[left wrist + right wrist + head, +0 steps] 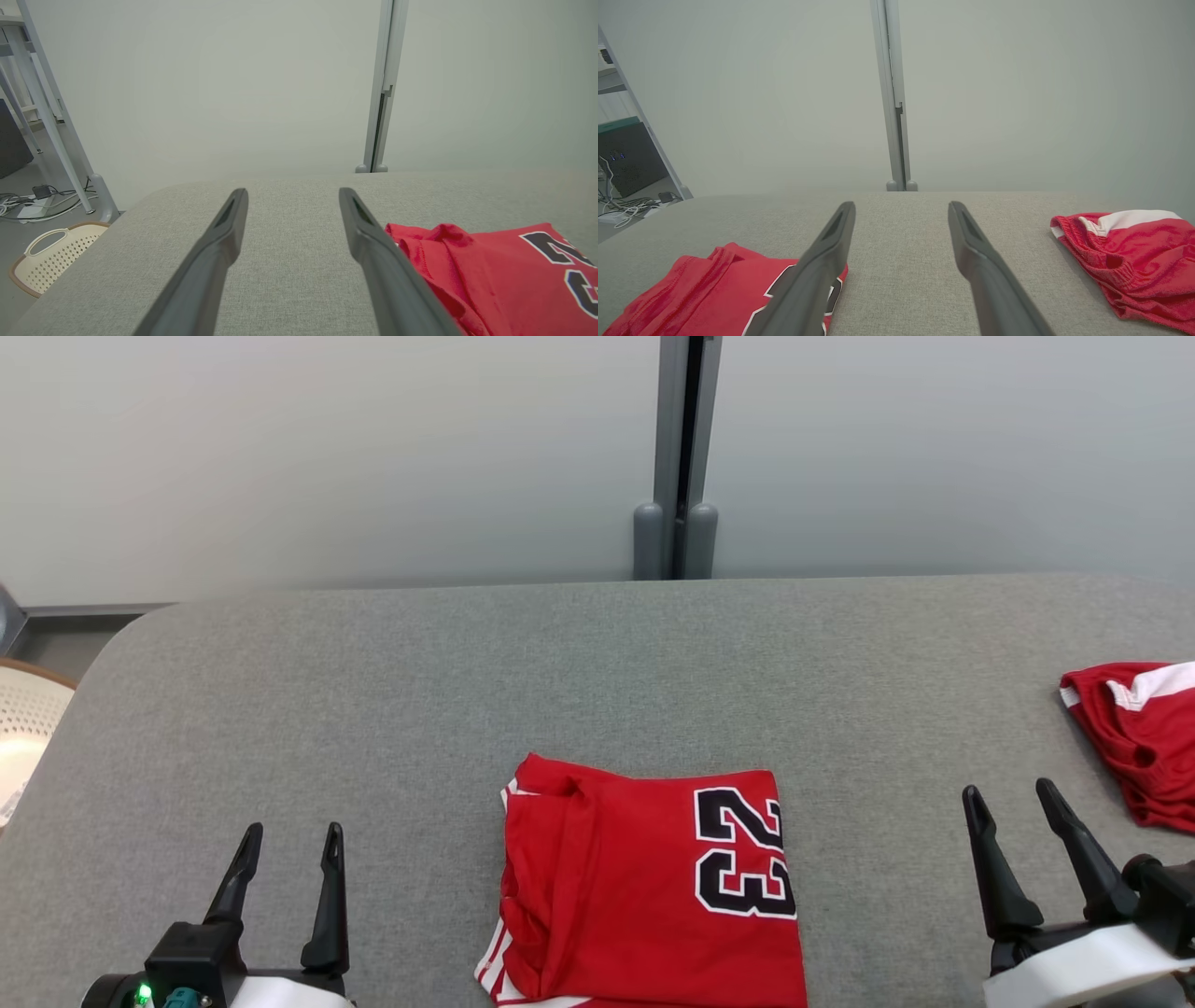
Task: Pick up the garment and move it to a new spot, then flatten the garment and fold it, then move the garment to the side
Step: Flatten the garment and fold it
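Red shorts (pixel 1130 747) on grey tbl (pixel 373 709), rt edge; perforated basket (pixel 23 728) on floor lt; grey post (pixel 674 448) behind

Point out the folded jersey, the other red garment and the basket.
folded jersey (pixel 635 896), head view, plain red middle.
other red garment (pixel 1117 747), head view, crumpled red part.
basket (pixel 65 254), left wrist view, perforated wall.

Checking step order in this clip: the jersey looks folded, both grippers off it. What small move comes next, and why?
Probably bring the right gripper to the right edge of the jersey and grasp it. It lies folded on the grey surface; that gripper and the left gripper stand open, clear of it, so only moving it aside seems left.
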You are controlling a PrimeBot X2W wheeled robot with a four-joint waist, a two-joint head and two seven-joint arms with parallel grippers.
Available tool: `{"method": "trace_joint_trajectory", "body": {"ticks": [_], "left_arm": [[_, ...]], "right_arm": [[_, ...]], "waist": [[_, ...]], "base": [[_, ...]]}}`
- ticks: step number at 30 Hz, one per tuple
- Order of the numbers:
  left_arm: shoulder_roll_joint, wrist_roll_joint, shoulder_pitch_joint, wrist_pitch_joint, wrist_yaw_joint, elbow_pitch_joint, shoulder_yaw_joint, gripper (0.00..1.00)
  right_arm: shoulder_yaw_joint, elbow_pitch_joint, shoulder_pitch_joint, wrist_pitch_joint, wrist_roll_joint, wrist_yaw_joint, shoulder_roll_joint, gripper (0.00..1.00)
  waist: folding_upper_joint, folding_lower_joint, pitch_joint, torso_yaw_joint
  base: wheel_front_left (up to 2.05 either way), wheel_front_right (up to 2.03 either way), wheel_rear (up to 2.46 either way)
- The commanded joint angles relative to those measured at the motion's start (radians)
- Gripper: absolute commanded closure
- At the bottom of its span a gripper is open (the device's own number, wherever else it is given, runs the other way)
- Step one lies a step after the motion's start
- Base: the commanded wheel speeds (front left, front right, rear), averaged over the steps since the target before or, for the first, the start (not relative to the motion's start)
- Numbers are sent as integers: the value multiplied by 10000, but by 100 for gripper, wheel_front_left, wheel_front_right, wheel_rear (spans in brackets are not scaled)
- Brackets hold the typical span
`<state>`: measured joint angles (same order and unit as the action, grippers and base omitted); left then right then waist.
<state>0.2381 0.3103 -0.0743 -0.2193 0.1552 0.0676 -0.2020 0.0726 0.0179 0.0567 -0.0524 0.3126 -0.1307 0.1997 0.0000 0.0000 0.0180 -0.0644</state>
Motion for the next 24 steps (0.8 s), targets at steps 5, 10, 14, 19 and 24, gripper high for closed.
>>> {"method": "trace_joint_trajectory", "body": {"ticks": [5,10,14,19,24], "left_arm": [[223,164,-444,201,52,-212,68,0],[293,225,-695,332,114,-310,111,0],[362,258,-914,417,173,-440,139,0],[396,316,-1048,497,232,-567,114,0],[416,326,-1056,550,287,-665,91,0]], "right_arm": [[-202,-685,721,441,-248,1,-125,0],[-271,-1037,1053,658,-320,1,-194,0],[-295,-1271,1275,803,-373,1,-246,0],[-373,-1455,1410,870,-333,1,-318,0],[-407,-1489,1422,875,-344,1,-306,0]], "waist": [[0,0,385,214],[0,0,583,286],[0,0,709,343],[0,0,750,382],[0,0,717,395]], "base": [[0,0,0],[0,0,0],[0,0,0],[0,0,0],[0,0,0]]}}
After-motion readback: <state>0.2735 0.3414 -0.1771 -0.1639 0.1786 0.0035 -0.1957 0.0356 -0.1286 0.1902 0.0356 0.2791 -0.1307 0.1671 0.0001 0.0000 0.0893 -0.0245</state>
